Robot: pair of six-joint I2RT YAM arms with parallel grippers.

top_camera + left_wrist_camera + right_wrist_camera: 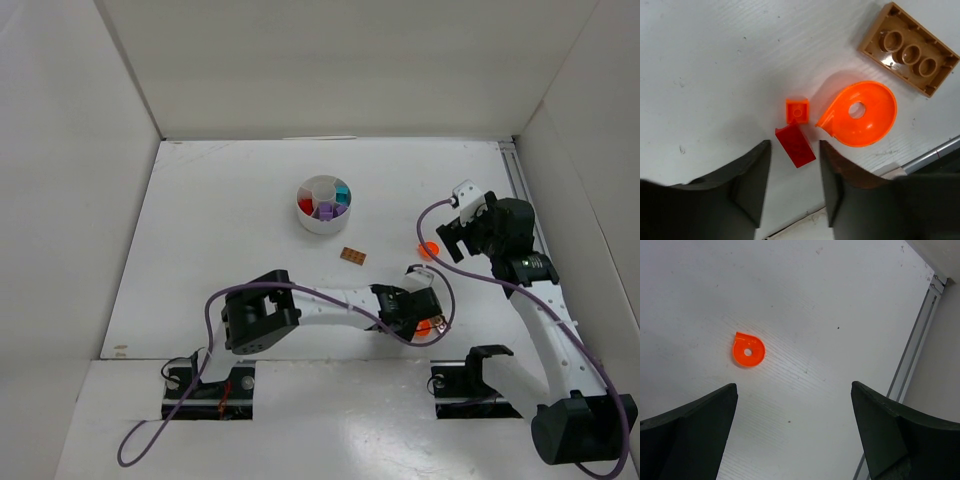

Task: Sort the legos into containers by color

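The white round dish (310, 222) stands mid-table with red, purple and teal legos in its wedge containers. A brown brick (351, 257) lies just in front of it. My left gripper (795, 145) hangs low over the table's near right, partly open and closing. A red brick (795, 145) lies loose on the table between its tips with a gap on each side. Just past it lie a tiny orange square (797, 110), an orange rounded piece (860, 114) and an upturned brown brick (908, 49). My right gripper (794, 385) is wide open and holds nothing. Another orange rounded piece (747, 350) lies ahead of it.
White walls enclose the table on three sides. A metal rail (920, 340) runs along the right edge, next to my right arm. A purple cable (300, 290) loops over the left arm. The table's front edge (805, 220) lies just this side of my left fingers.
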